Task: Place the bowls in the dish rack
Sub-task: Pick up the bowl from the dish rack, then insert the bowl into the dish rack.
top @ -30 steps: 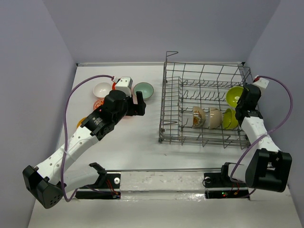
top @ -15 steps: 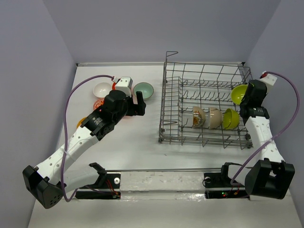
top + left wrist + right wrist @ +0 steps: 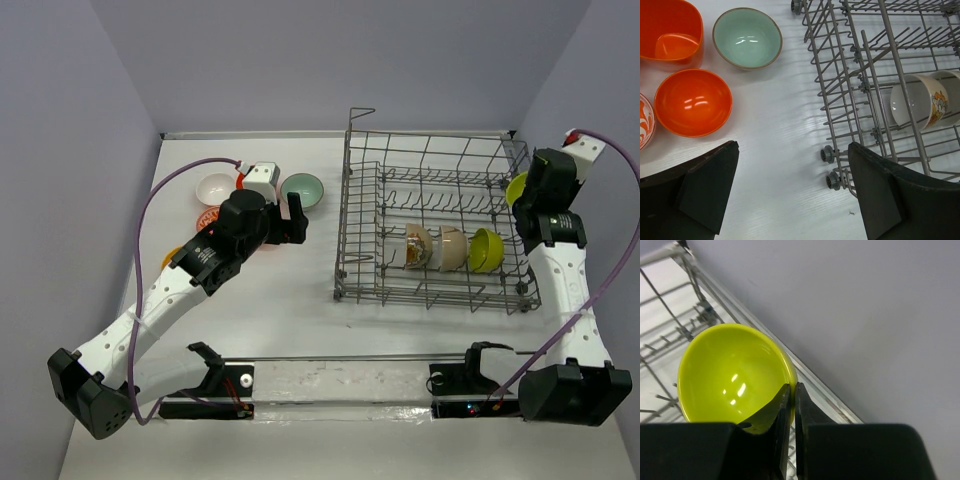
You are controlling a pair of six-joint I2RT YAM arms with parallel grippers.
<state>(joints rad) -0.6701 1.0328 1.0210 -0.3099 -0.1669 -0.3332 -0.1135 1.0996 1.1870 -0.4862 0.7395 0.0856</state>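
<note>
Right gripper [image 3: 791, 390]: clamped on the lime bowl's [image 3: 730, 375] rim, at the rack's [image 3: 430, 170] right wall.
Left gripper [image 3: 792, 150]: jaws wide apart, over the desk [image 3: 780, 125] between orange bowl [image 3: 692, 102] and rack.
Racked bowls [image 3: 452, 248]: three, on edge.

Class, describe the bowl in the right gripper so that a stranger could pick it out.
Find the grey wire dish rack on the right. At its far right edge the right gripper pinches the rim of a lime green bowl. The only other lime green bowl stands inside the rack; this one is held up.
</note>
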